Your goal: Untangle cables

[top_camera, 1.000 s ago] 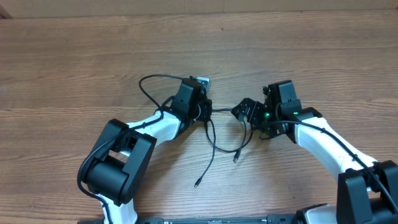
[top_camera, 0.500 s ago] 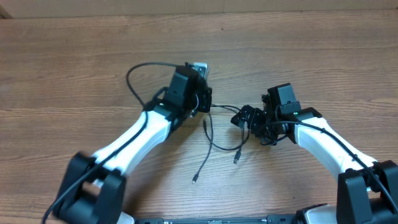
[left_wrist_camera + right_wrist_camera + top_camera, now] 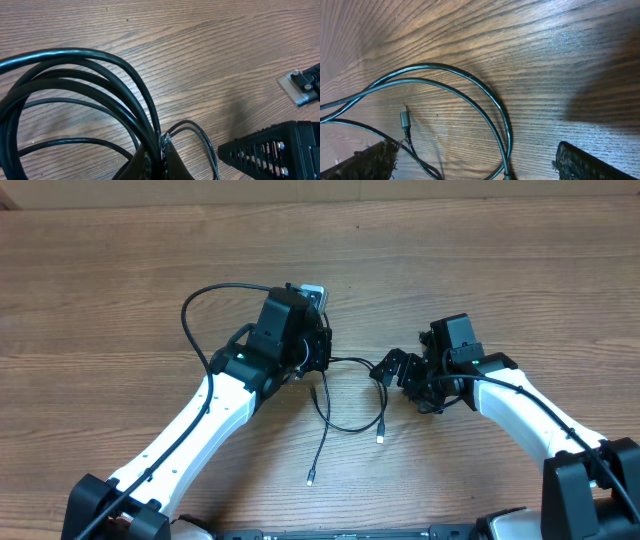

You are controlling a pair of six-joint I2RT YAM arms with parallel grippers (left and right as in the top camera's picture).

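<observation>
Thin black cables (image 3: 345,423) lie on the wooden table between my two grippers, with plug ends at the front (image 3: 311,477) and middle (image 3: 380,438). My left gripper (image 3: 318,352) is shut on a bundle of cable loops (image 3: 100,85), which are pinched between its fingertips (image 3: 162,152). One loop (image 3: 190,315) arcs out to its left. A strand runs from it to my right gripper (image 3: 388,368). In the right wrist view that gripper (image 3: 475,162) is open, and two cable strands (image 3: 490,102) and a plug (image 3: 404,118) lie on the table between its fingers.
The bare wooden table (image 3: 480,270) spreads on all sides. The right gripper's black finger (image 3: 270,147) shows close by in the left wrist view. The two white arms reach in from the front corners.
My left gripper has risen with the cable bundle in it. The hanging strands and plug ends have shifted very little. The right gripper has hardly moved.
</observation>
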